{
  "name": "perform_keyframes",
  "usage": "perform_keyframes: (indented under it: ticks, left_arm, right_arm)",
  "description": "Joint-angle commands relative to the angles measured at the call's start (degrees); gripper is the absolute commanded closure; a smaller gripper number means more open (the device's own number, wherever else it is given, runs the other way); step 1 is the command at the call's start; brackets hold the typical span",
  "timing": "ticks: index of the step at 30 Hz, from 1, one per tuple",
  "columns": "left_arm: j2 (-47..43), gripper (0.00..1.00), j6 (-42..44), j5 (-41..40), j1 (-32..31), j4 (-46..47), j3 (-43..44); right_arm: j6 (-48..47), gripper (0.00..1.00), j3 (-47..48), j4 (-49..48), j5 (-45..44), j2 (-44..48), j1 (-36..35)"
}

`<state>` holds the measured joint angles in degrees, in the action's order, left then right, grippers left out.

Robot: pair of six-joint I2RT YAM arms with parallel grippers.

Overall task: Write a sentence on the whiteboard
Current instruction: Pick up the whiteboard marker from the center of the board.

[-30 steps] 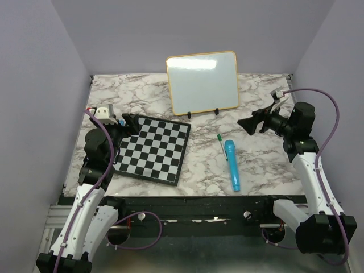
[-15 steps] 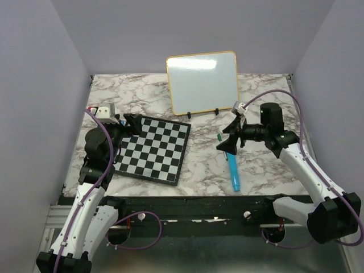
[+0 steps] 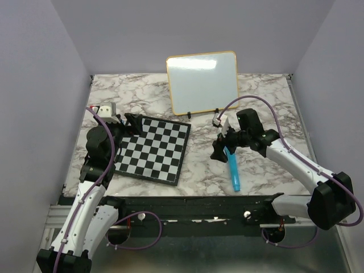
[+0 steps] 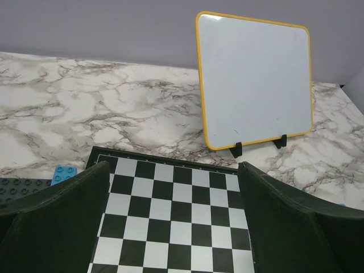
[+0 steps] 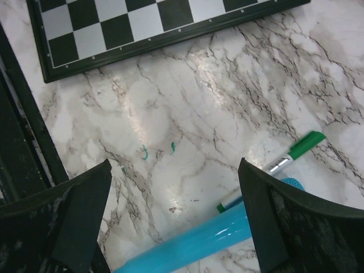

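The whiteboard (image 3: 203, 82) stands upright on small black feet at the back of the marble table, yellow-framed; its face (image 4: 256, 79) is blank white, and the sentence does not show. A green-capped marker (image 5: 284, 161) lies on the table beside a blue tube-shaped thing (image 3: 232, 170). My right gripper (image 3: 218, 151) hovers open over both, fingers slanting down; in the right wrist view the gripper (image 5: 173, 170) has bare marble between its fingers and the blue tube (image 5: 193, 247) below. My left gripper (image 3: 132, 121) is open over the checkered board's far left edge, empty (image 4: 173, 170).
A black-and-white checkered board (image 3: 153, 149) lies left of centre, in front of the whiteboard. A blue brick (image 4: 65, 172) and a dark plate (image 4: 17, 190) sit by its left corner. Small green marks (image 5: 145, 152) stain the marble. Purple walls close in left and right.
My right arm has swung from the table's right side leftward and down to the marker and blue tube, still open. The left arm has barely moved.
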<state>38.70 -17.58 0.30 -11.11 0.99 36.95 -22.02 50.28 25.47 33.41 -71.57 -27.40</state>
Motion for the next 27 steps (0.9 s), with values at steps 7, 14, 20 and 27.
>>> perform_keyframes:
  ticks: [7, 14, 20, 27]
  left_arm:
    - [0.1, 0.01, 0.2, 1.0, 0.0, 0.8, 0.1]
    - [0.0, 0.01, 0.1, 1.5, 0.0, 0.8, 0.1]
    - [-0.2, 0.01, 0.1, 1.6, 0.0, 0.8, 0.2]
    - [-0.4, 0.01, 0.1, 1.8, 0.0, 0.8, 0.1]
  right_arm:
    - [-2.3, 0.14, 0.7, 4.7, -9.3, -2.2, -0.2]
    - [0.0, 0.31, 2.9, 7.0, -8.5, -8.8, -0.2]
    - [0.9, 0.33, 3.0, 7.6, -12.7, -12.3, -0.2]
    - [1.6, 0.34, 3.9, 9.0, -14.9, -16.2, -0.3]
